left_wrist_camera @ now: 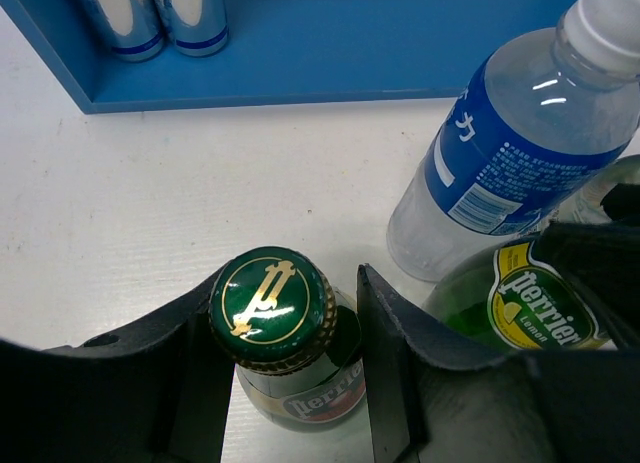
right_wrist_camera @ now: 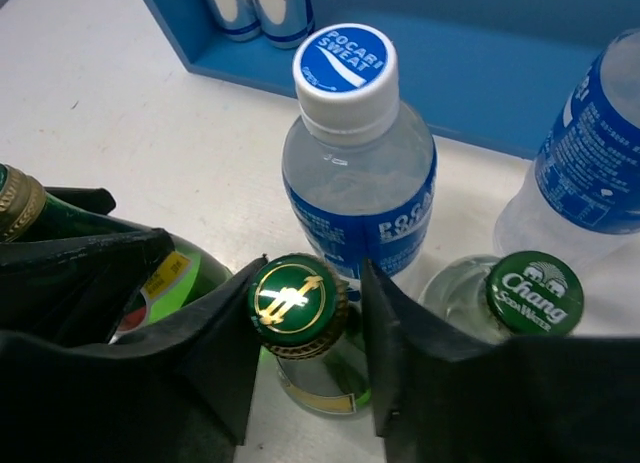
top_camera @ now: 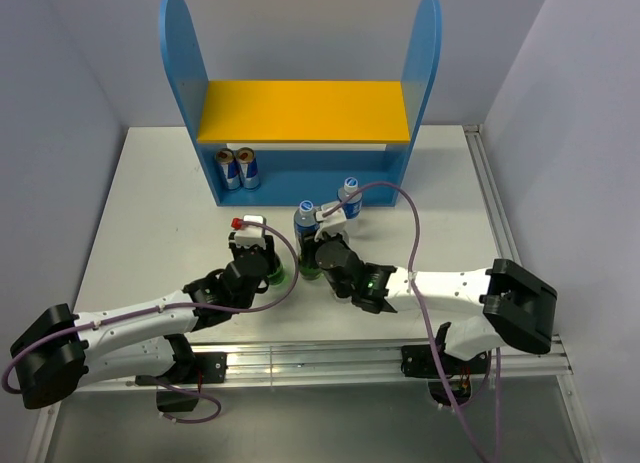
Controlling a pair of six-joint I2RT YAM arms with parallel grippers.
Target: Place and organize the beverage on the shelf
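My left tool (left_wrist_camera: 290, 286) has its dark fingers (left_wrist_camera: 190, 368) standing on either side of the gold-marked cap of the first Perrier bottle (left_wrist_camera: 272, 305). The left one lies against the cap and the right one shows a thin gap, so I cannot tell whether they press on the neck below. My right tool (right_wrist_camera: 310, 273) straddles the cap of the second Perrier bottle (right_wrist_camera: 297, 298) in the same way, both fingers very close to it, and again I cannot tell if they grip. The two green bottles stand upright, side by side on the white tabletop (top_camera: 150, 213), and each tool's bulk hides most of its bottle's body. Just beyond the right tool stands a Pocari Sweat bottle (right_wrist_camera: 355, 173), with a green-capped Chang bottle (right_wrist_camera: 528, 291) beside my right finger and a second blue-labelled bottle (right_wrist_camera: 590, 153) cut off by the picture's edge. Further out is the shelf (top_camera: 305, 111), well apart from both Perrier bottles, its yellow upper board bare. A pair of cans (left_wrist_camera: 195, 18) stands at the left end of its blue lower level.
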